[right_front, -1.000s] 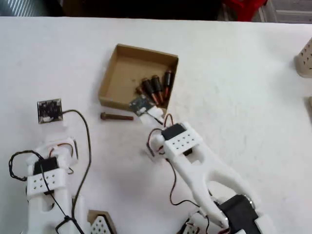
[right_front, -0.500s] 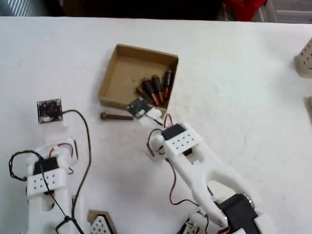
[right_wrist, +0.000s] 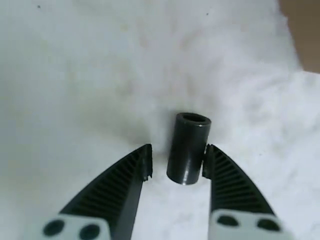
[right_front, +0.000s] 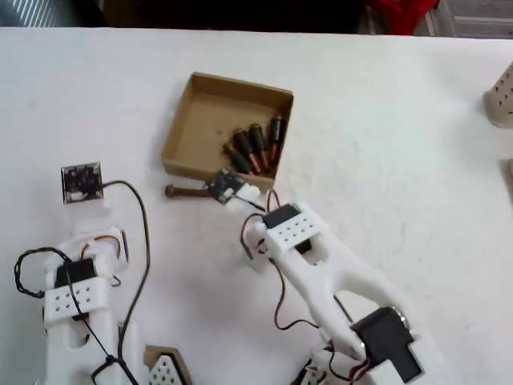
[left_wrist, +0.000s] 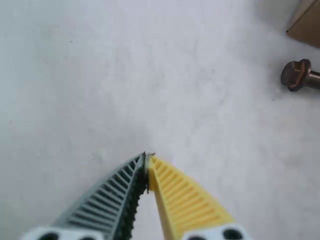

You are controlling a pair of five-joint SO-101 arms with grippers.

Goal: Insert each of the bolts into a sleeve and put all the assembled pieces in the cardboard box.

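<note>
A cardboard box (right_front: 204, 120) is set on the tabletop (right_front: 385, 160), left of the middle and nearer the far edge than the near one. Several assembled pieces (right_front: 255, 147) are laid side by side in the box's corner closest to the right arm (right_front: 321, 265).

One loose bolt (right_front: 186, 191) is laid flat on the tabletop just outside the box's near wall, roughly parallel to it. In the left wrist view its head (left_wrist: 296, 75) is seen beside a corner of the box (left_wrist: 307, 20).

The right arm is stretched from the near edge towards the box, and its wrist is held over the end of the bolt away from the head. In the right wrist view a black sleeve (right_wrist: 188, 148) is stood upright on the tabletop with its open bore upward. It is placed between the fingers of the right gripper (right_wrist: 177, 150), whose jaws are apart. The sleeve is against or just beside one finger, and a clear gap is left to the other.

The left arm (right_front: 74, 293) is kept by the near left corner of the tabletop. The jaws of the left gripper (left_wrist: 147, 159) are brought together, tip to tip, with nothing between them, just above bare tabletop.

A small board (right_front: 82, 183) with a black cable is seen beyond the left arm, well apart from the bolt.
</note>
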